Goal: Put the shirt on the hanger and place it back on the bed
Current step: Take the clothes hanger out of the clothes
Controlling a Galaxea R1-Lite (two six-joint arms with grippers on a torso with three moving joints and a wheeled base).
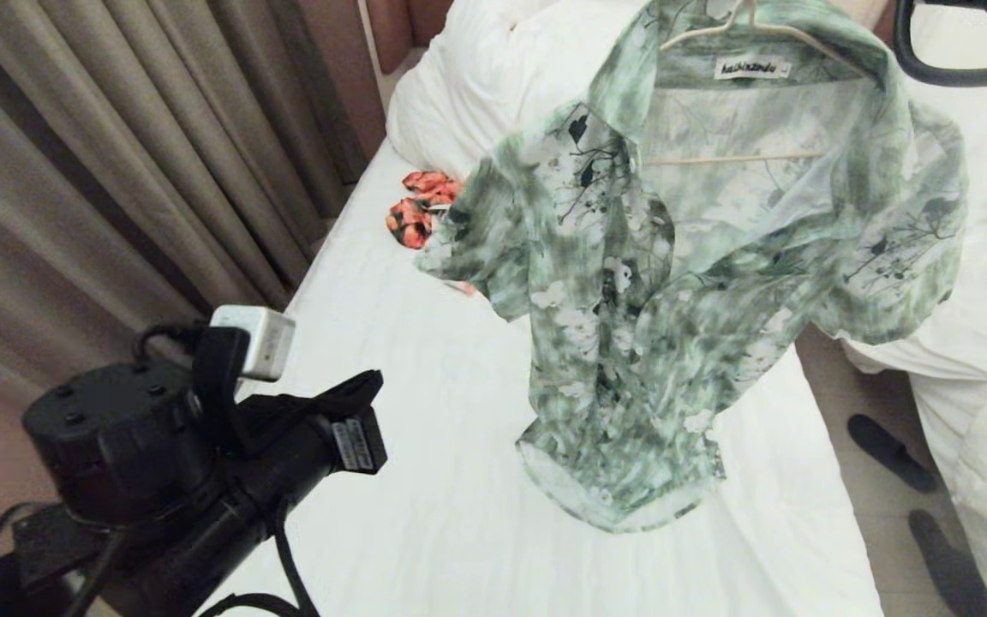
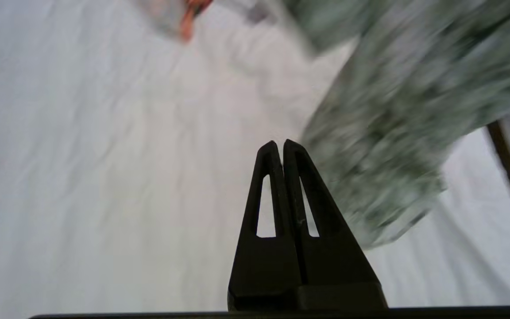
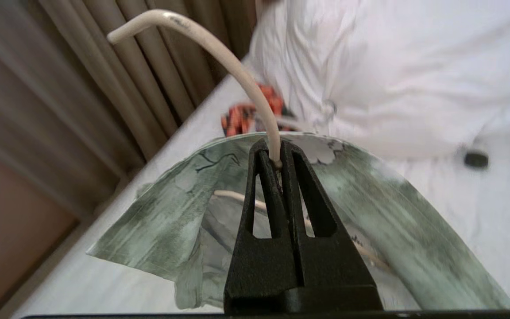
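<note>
Two pincers show, both closed. The right pincer (image 3: 276,148) has its fingers pressed together on the neck of the hanger (image 3: 219,53), the thin cream hook curving up and away past its tips. Directly below that pincer hangs the shirt (image 1: 673,283), pale green and white with dark leaves and white flowers, its collar arching just under the fingertips and the hanger's cream arms and bar showing inside the neck opening. In the head view only a black cable of the right arm is visible, at the upper right, above the shirt. The shirt's lower hem reaches down to the white sheet of the bed (image 1: 425,480).

The left pincer (image 2: 280,146) is shut on nothing, fingers touching tip to tip, held over bare sheet with the shirt's hem close beside it but apart from it.

A white neck label (image 1: 750,67) inside the collar carries dark lettering that I cannot read for certain. Beyond the shirt, farther from both pincers, an orange-and-black garment (image 1: 421,210) lies near the bunched white duvet (image 1: 476,77)
</note>
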